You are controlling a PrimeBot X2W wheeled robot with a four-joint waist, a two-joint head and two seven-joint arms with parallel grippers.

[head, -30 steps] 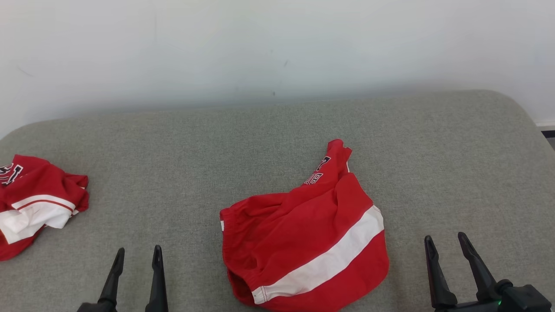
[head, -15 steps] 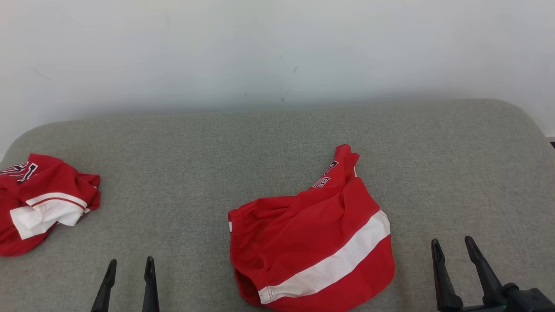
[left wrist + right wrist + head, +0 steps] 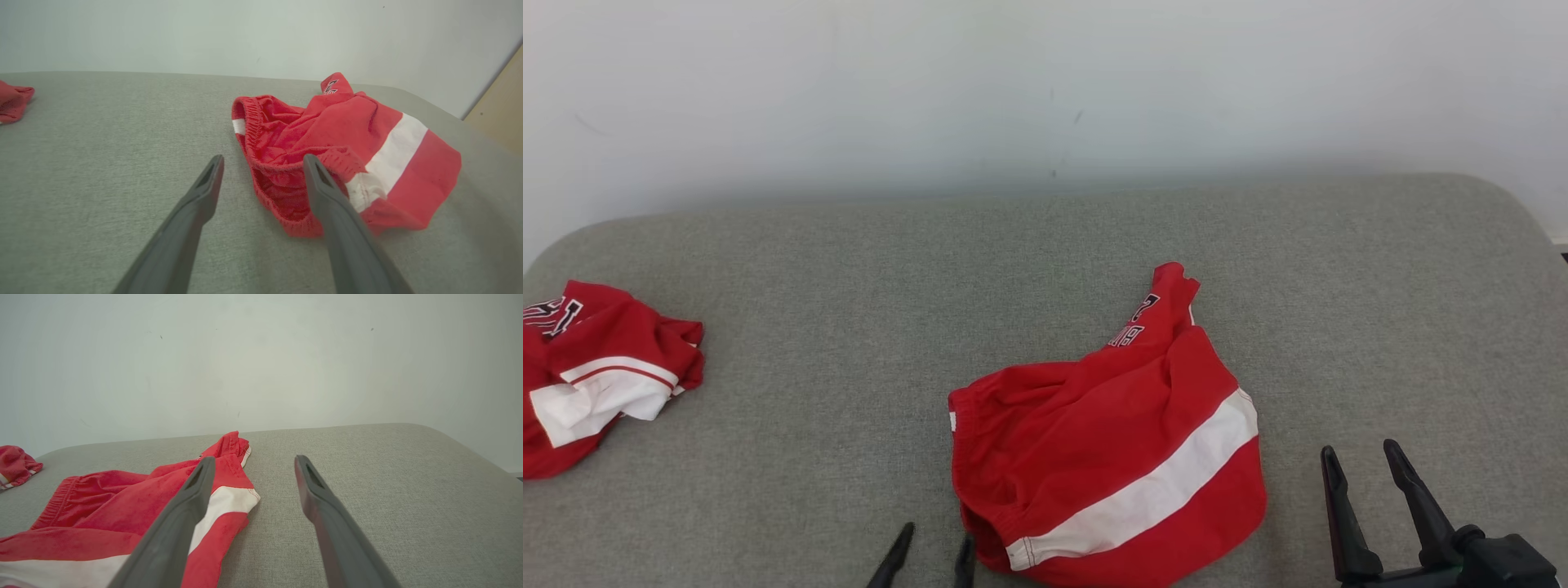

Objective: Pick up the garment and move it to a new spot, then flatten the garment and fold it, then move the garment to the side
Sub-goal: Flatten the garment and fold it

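Crumpled red shorts (image 3: 1094,457) lie on the grey bench (image 3: 849,286), with a second red garment (image 3: 605,359) well left. Both jaws gape empty. The left wrist view shows the shorts' open waistband (image 3: 250,118).

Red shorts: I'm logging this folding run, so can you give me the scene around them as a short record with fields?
garment: red shorts, white-striped, crumpled, not folded
surface: grey cushion
left gripper: open, at the shorts' left edge, holding nothing
right gripper: open, to the right of the shorts, apart from them
other item: second red garment, bunched at the far left
task stage: shorts not yet picked up
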